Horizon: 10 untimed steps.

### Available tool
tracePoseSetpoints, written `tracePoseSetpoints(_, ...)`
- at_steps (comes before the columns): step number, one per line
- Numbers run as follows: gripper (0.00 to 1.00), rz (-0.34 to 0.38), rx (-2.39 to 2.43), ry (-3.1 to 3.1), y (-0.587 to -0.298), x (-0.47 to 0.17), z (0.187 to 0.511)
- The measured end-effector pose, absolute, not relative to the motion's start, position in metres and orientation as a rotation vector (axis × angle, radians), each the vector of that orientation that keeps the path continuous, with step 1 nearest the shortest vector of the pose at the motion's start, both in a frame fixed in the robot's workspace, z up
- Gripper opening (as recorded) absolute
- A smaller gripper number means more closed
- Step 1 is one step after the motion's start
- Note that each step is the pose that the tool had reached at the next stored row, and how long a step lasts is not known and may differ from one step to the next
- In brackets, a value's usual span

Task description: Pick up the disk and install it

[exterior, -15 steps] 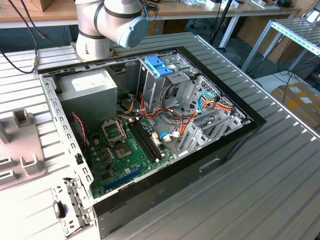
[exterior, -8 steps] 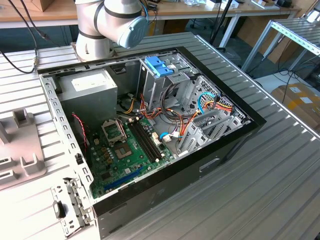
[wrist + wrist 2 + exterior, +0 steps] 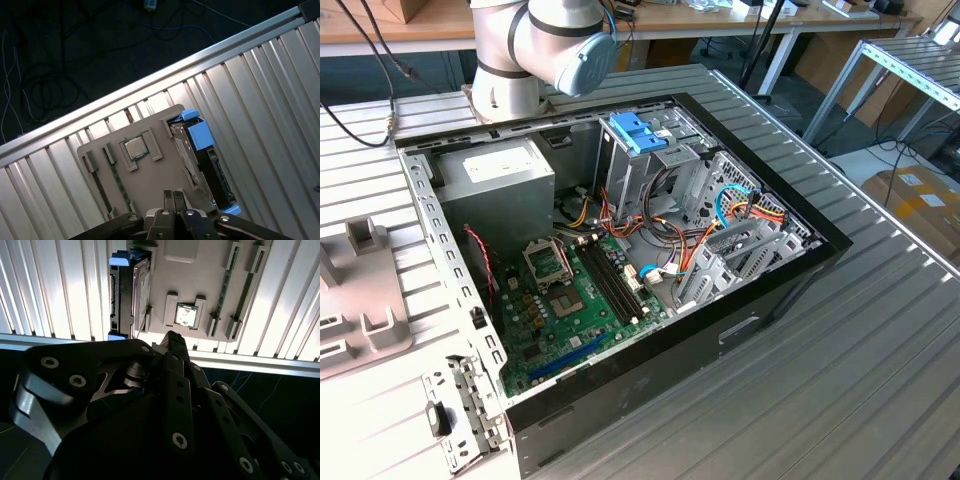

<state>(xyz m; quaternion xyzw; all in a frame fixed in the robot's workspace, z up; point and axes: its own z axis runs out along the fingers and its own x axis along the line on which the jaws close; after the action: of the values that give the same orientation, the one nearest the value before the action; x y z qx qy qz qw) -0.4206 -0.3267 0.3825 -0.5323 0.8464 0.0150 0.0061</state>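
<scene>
Two fingers meet at the tip of my hand (image 3: pixel 173 194), closed together with nothing between them. The hand hangs over one end of a grey tray (image 3: pixel 155 175) and touches nothing. The disk (image 3: pixel 210 167) sits along one side of that tray and seems to stand on its long edge, with its blue tab (image 3: pixel 200 134) at the end away from the hand. My fingertips line up with the tray's middle, so they are just beside the disk, not over it.

To do the pick well, I judge the hand should spread wide before it goes down. It should shift sideways until the disk's thin body lies between the fingers, and turn so the pads meet the broad faces, not the blue rails. I would grip near mid-length, clear of the tab and the tray wall, so the disk lifts straight without swinging. A chip (image 3: pixel 134 147) and memory sticks (image 3: pixel 225 285) share the tray, and I would keep off them.

In the second wrist view the disk comes edge-on, which tells me how narrow the target is. The first wrist view gives the tab's face and the ribbed bench (image 3: pixel 280 75), with dark floor past its edge. The exterior view adds the open case (image 3: pixel 670 370), its cage (image 3: pixel 630 170) under a light blue latch (image 3: pixel 638 132), and the arm (image 3: pixel 540 40) behind it.
</scene>
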Motion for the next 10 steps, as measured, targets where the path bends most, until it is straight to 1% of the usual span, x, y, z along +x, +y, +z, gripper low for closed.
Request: tracePoseSetpoints(10,0.11,0.047,-1.726,2.611,-0.3267,-0.4206,0.3825)
